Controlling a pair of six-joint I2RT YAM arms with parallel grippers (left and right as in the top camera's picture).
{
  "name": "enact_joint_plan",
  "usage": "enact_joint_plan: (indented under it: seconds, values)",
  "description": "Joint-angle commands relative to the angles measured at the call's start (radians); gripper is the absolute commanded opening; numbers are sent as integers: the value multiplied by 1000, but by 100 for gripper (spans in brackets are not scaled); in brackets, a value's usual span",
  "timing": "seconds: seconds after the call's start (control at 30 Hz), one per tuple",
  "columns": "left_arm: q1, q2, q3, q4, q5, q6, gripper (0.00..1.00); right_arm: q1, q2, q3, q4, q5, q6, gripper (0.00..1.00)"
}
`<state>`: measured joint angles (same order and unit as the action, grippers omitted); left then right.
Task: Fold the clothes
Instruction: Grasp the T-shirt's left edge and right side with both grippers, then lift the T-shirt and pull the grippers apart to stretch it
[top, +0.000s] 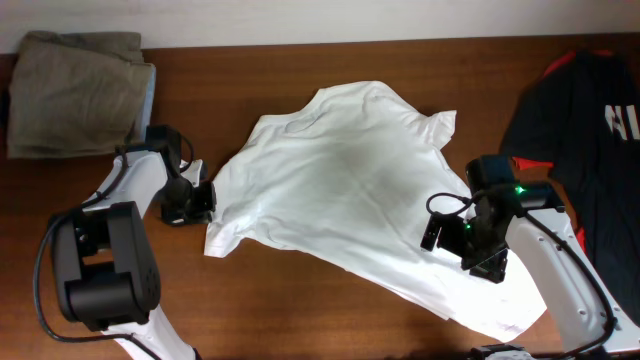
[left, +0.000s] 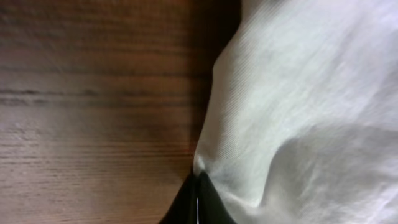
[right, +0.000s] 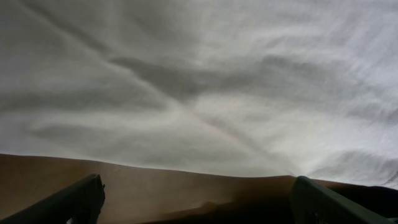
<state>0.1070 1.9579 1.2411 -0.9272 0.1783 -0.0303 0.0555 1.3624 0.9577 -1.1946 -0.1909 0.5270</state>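
Observation:
The white T-shirt (top: 340, 180) lies spread and wrinkled across the middle of the wooden table (top: 300, 320). My left gripper (top: 205, 198) is at the shirt's left edge. In the left wrist view its fingers (left: 198, 180) are shut together on the edge of the white cloth (left: 311, 93). My right gripper (top: 465, 245) is over the shirt's lower right part. In the right wrist view its fingers (right: 199, 190) are wide apart and empty, with bare wood between them and the white cloth (right: 199, 74) just ahead. The green collar label does not show.
A folded olive-khaki garment (top: 75, 90) lies at the back left corner. A black shirt with red trim and white lettering (top: 585, 130) lies at the right edge, close behind the right arm.

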Motion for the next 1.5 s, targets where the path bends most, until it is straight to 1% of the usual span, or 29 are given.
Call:
enact_joint_plan:
  seconds: [0.0,0.07,0.1,0.2,0.27,0.3,0.37,0.4,0.43,0.47,0.57,0.67,0.73,0.77,0.8,0.83,0.9,0.97,1.0,1.07,1.13,1.17,1.2,1.23,1.27,1.33,1.37,1.4,1.47]
  values:
    - [-2,11,18,-85,27,0,59,-3,-6,-3,8,16,2,99]
    - [-1,11,18,-123,15,0,72,-3,-6,-3,14,16,2,99]
    - [-1,11,15,-133,3,-7,75,-3,-6,-3,14,16,1,99]
    - [-2,11,-47,-158,5,-30,75,-3,-6,-3,18,16,1,99]
    - [-2,11,-106,-107,5,-35,75,-3,-6,-3,27,16,1,99]
    - [-2,11,-143,-61,14,-56,73,-3,-6,-3,29,16,1,99]
    - [-2,11,-191,1,13,-64,46,-3,-6,-3,29,16,-6,99]
    - [-2,11,-198,6,12,-63,15,-3,-6,-3,29,16,-20,99]
    - [-2,11,-198,8,12,-63,3,-3,-6,-3,30,16,-21,99]
    - [-2,11,-198,8,12,-63,1,-3,-6,-3,30,16,-21,99]
    - [-2,11,-188,5,13,-63,1,-3,-6,-3,30,16,-21,98]
    - [-1,5,-96,-53,13,-64,1,-3,-6,-3,31,15,-21,99]
    - [-1,-23,78,-137,30,-71,1,-3,-6,-3,32,0,-21,99]
    - [-1,-42,180,-173,48,-73,1,-3,-6,-3,33,-26,-21,99]
    - [-1,-52,233,-192,54,-79,1,-3,-6,-3,33,-42,-21,99]
    - [-1,-64,330,-228,58,-93,1,-2,-6,-3,32,-81,-23,99]
    - [-1,-77,517,-291,69,-98,1,11,-6,-3,36,-142,-92,99]
    - [1,-81,674,-320,67,-104,1,63,-5,-3,42,-174,-111,99]
    - [8,-81,723,-328,42,-138,1,113,0,-3,51,-172,-111,99]
    - [31,-83,742,-346,15,-160,1,182,21,-4,100,-169,-106,99]
    - [46,-83,742,-388,-6,-159,1,220,71,-4,145,-163,-99,96]
    - [50,-83,742,-412,-53,-159,1,225,110,-4,157,-148,-96,97]
    - [49,-83,742,-432,-101,-159,1,225,157,-4,165,-113,-95,96]
    - [50,-83,742,-457,-148,-159,1,225,237,-4,175,10,-68,96]
    - [50,-83,742,-466,-157,-159,1,225,280,-4,181,77,-42,97]
    - [49,-82,742,-473,-157,-159,1,224,345,-4,199,118,-35,98]
    - [48,-82,742,-473,-157,-159,1,224,359,-4,203,127,-34,99]
    - [48,-82,742,-473,-157,-159,1,224,363,-4,205,188,4,99]
    - [48,-80,739,-473,-157,-159,1,224,363,-4,222,221,5,99]
